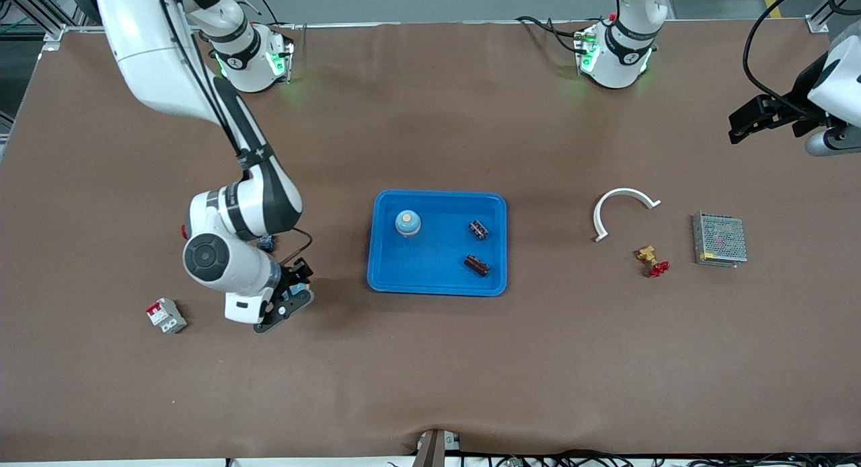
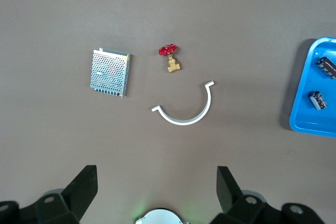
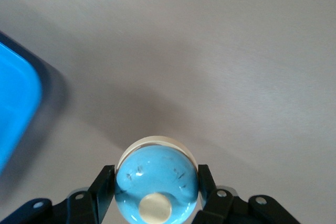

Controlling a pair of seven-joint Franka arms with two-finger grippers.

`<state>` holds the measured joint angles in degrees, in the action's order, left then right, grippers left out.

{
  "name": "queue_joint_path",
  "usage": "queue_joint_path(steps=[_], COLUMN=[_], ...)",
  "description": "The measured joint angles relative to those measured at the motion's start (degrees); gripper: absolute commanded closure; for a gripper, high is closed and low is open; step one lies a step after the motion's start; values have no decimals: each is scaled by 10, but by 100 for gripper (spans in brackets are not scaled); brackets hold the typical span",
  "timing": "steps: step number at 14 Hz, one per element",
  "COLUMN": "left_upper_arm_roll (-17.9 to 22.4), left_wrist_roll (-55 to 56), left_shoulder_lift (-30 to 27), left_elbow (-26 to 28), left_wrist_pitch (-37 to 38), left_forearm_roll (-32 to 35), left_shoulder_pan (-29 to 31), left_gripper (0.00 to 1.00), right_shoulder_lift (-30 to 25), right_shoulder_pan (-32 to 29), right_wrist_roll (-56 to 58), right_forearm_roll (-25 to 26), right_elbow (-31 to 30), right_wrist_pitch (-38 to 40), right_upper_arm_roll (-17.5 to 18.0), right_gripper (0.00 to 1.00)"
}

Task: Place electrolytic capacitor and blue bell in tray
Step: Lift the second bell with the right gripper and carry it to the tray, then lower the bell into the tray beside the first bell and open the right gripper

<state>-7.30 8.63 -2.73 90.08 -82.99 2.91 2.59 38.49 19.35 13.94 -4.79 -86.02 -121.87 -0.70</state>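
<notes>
While the right end effector [image 1: 290, 304] hangs over the bare brown surface [image 1: 430, 373] just beside the tray's edge that faces the right arm's end, its fingers [image 3: 105, 182] are clamped well apart on a blue bell [image 3: 156, 184] (a light-blue dome with a cream button at its top), which is lifted clear of the surface. The tray [image 1: 437, 282], bright blue with a raised rim, lies near the middle of the surface. A second blue bell [image 1: 407, 223] stands upright inside the tray, in the corner toward the right arm's end and farther from the front camera. Two dark electrolytic capacitors lie on the tray floor toward the left arm's end: one capacitor [image 1: 478, 229] farther from the front camera, the other capacitor [image 1: 476, 265] nearer to it, the two apart. The left end effector [image 1: 753, 122] waits up in the air over the left arm's end of the surface, its fingers [image 2: 81, 187] spread wide and holding nothing. Below it, well apart from the tray, lie a white curved bracket [image 1: 622, 208], a brass valve with a red handle [image 1: 652, 260] and a grey metal mesh box [image 1: 720, 239]. A small red-and-white circuit breaker [image 1: 165, 315] lies toward the right arm's end.
</notes>
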Motion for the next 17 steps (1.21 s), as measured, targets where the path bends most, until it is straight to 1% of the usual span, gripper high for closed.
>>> queue_joint_path(steps=[2, 6, 9, 12, 17], left_upper_arm_roll=[0, 0, 0, 0, 0], left_wrist_roll=[0, 0, 0, 0, 0], left_shoulder_lift=[0, 0, 0, 0, 0], left_elbow=[0, 0, 0, 0, 0], left_wrist_pitch=[0, 0, 0, 0, 0], left_forearm_roll=[0, 0, 0, 0, 0], left_shoulder_pan=[0, 0, 0, 1, 1], left_gripper=[0, 0, 0, 0, 0], right_shoulder_lift=[-5, -5, -5, -5, 8], right_shoulder_pan=[32, 86, 123, 146, 157], right_wrist_roll=[-89, -225, -307, -339, -348], right_forearm_roll=[-6, -54, -57, -57, -57], right_elbow=[0, 0, 1, 0, -1], right_wrist_pitch=[6, 2, -24, -44, -74], right_upper_arm_roll=[2, 4, 5, 4, 4], right_gripper=[53, 53, 53, 53, 53])
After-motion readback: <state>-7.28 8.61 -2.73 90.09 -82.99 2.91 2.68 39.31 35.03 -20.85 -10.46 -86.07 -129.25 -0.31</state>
